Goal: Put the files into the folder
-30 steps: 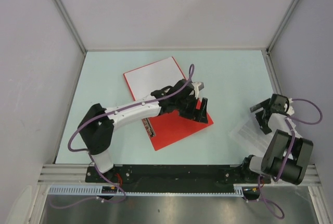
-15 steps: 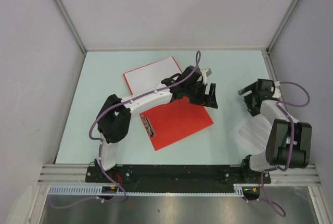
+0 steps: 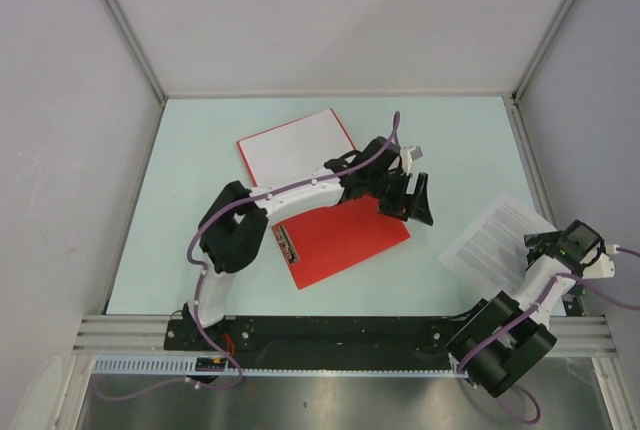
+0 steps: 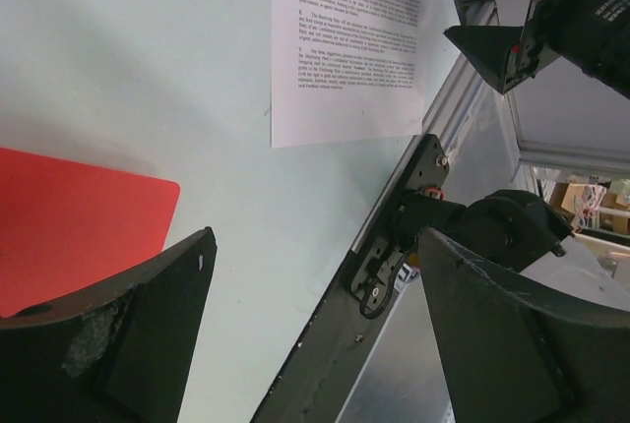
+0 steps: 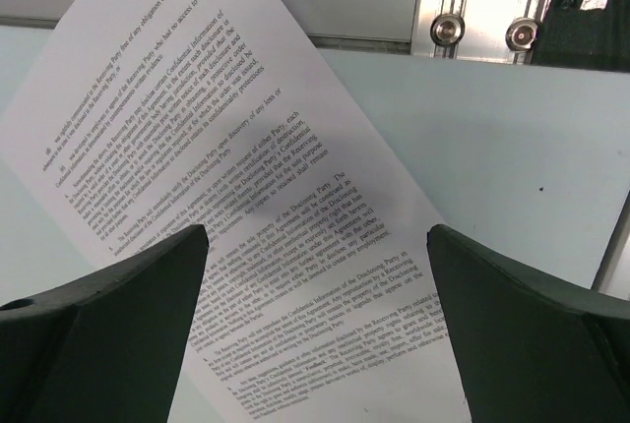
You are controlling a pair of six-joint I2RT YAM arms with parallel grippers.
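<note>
In the top external view, the red folder (image 3: 345, 240) is seen lying flat on the table (image 3: 200, 150), left of centre, with a white sheet (image 3: 295, 145) on its far half. The left gripper (image 4: 315, 246) is held beside the folder's right corner, fingers spread and empty. A printed sheet of the files (image 3: 490, 240) is seen near the table's right edge, under the right gripper (image 5: 317, 236), whose fingers are spread wide with nothing pinched.
</note>
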